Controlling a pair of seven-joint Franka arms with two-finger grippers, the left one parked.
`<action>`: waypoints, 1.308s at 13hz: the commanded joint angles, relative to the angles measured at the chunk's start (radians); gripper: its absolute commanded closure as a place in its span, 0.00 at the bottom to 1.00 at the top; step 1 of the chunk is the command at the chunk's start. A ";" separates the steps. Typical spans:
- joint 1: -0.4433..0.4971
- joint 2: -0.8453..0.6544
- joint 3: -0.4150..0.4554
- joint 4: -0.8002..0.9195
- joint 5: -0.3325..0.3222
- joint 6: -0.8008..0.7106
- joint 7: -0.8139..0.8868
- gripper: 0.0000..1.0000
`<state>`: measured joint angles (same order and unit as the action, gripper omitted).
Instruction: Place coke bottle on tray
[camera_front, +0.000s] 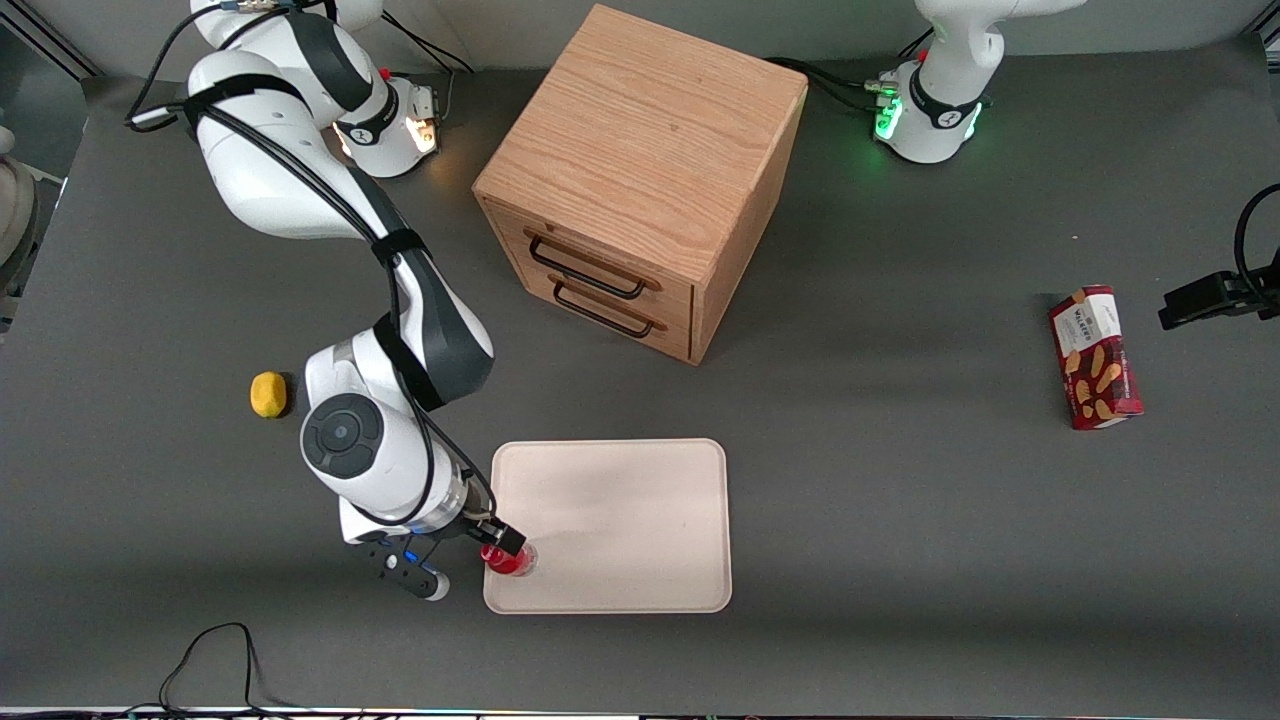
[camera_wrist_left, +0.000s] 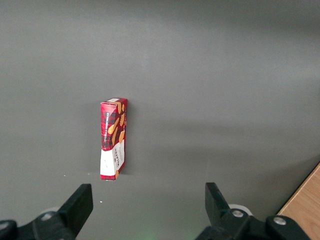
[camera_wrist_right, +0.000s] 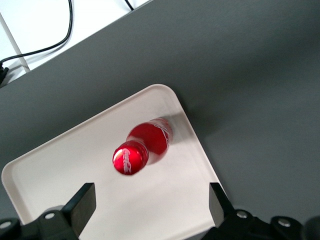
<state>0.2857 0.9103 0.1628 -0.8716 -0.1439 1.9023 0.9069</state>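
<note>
The coke bottle, small and red with a red cap, stands upright on the tray, in the tray's corner nearest the front camera at the working arm's end. In the right wrist view I look down on the bottle and the cream-white tray under it. My right gripper is above the bottle, open and empty. In the right wrist view the gripper has its fingers spread wide, with the bottle apart from both.
A wooden drawer cabinet stands farther from the front camera than the tray. A yellow lemon lies beside the working arm. A dark red snack box lies toward the parked arm's end; it also shows in the left wrist view.
</note>
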 joint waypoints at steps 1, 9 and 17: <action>-0.002 -0.077 -0.003 -0.013 -0.013 -0.109 0.024 0.00; -0.193 -0.465 -0.011 -0.379 0.214 -0.295 -0.309 0.00; -0.258 -0.918 -0.152 -0.842 0.176 -0.379 -0.847 0.00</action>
<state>0.0145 0.0760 0.0398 -1.5844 0.0559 1.4923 0.1648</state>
